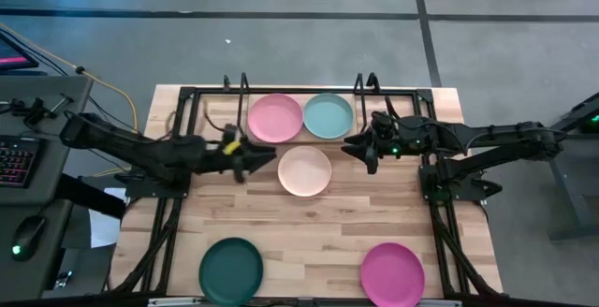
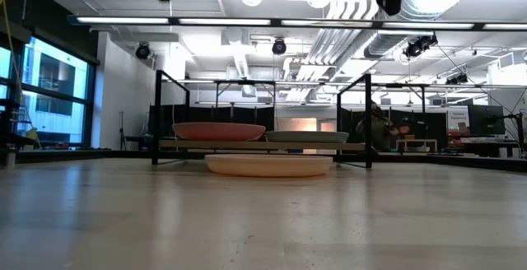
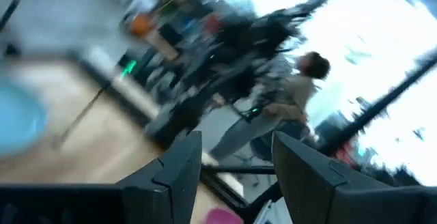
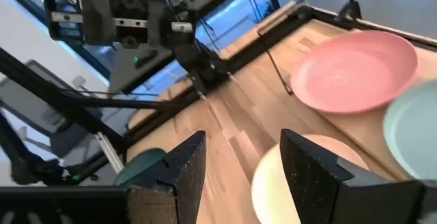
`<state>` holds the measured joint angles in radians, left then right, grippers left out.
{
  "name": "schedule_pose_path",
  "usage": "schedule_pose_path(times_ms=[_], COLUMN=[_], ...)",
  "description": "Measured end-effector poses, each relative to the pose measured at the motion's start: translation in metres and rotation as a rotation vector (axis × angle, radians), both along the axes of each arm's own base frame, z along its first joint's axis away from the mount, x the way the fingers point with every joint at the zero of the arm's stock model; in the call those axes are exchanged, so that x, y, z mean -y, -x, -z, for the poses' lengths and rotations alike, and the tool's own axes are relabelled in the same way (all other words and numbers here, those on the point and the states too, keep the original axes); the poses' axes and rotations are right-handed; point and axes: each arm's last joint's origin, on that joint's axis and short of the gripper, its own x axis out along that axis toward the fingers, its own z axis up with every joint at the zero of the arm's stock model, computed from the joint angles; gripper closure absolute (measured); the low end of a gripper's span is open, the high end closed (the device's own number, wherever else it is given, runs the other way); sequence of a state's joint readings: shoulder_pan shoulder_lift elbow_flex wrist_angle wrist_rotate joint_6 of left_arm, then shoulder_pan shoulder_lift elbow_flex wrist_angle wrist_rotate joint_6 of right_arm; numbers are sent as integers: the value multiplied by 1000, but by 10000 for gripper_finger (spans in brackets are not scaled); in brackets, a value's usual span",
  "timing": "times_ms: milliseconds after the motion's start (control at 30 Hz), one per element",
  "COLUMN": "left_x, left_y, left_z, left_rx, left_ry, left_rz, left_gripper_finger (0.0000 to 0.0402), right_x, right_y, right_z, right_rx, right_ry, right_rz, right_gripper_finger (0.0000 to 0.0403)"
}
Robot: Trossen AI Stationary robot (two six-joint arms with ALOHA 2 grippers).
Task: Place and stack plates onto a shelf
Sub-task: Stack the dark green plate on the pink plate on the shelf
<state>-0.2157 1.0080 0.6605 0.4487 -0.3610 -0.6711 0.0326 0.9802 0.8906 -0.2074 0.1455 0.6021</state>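
On the left, the left hand [image 1: 255, 160] hovers above the light wooden bench [image 1: 318, 237] just beside the round matte cream plate [image 1: 305, 170], its fingers [image 3: 179, 173] spread apart and grasping nothing. Near the bench's front edge on that side lies the round matte dark green plate [image 1: 231, 268], well apart from the others and not yet shelved.

In the middle, the low black wire shelf [image 1: 234, 87] with its upright looped ends carries the round matte light pink plate [image 1: 275, 118] and, just beside it, the round matte pale teal plate [image 1: 328, 115]. They fill the shelf side by side, so the remaining plates will probably have to be stacked on top of them. The cream plate rests on the bench directly in front of the shelf, likely next to go up.

On the right, the right hand [image 1: 368, 153] hangs near the cream plate's other edge, released and empty, its fingers [image 4: 183, 166] parted. The round matte magenta plate [image 1: 392, 273] waits at the front right.
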Motion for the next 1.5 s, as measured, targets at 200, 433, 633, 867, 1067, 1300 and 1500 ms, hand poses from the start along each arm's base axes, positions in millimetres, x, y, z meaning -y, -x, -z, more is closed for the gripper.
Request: schedule_pose_path(times_ms=[200, 433, 633, 867, 1067, 1300, 1500], left_x=[2, 0, 0, 18, 56, 98, 103], left_y=[24, 32, 31, 17, 11, 18, 21], left_z=[-18, -21, -20, -13, 31, 94, 132], left_rx=[32, 27, 21, -392, -861, -1070, -1193], left_ry=[-300, -343, -271, -274, -337, -437, -522], left_rz=[2, -14, 2, 297, 665, 969, 917], left_gripper_finger=[234, 234, 234, 239, 258, 274, 277], right_x=[0, 0, 0, 0, 0, 0, 0], right_y=[-2, -3, -3, -3, -3, -3, -3], right_z=[-9, -12, -12, -12, -12, -11, -11], right_rx=[95, 121, 122, 122, 121, 115, 109], right_ry=[37, 37, 30, 29, 29, 30, 30], right_rz=[-11, -11, -9, -9, -8, -8, -8], right_gripper_finger=[234, 234, 234, 234, 234, 234, 234])
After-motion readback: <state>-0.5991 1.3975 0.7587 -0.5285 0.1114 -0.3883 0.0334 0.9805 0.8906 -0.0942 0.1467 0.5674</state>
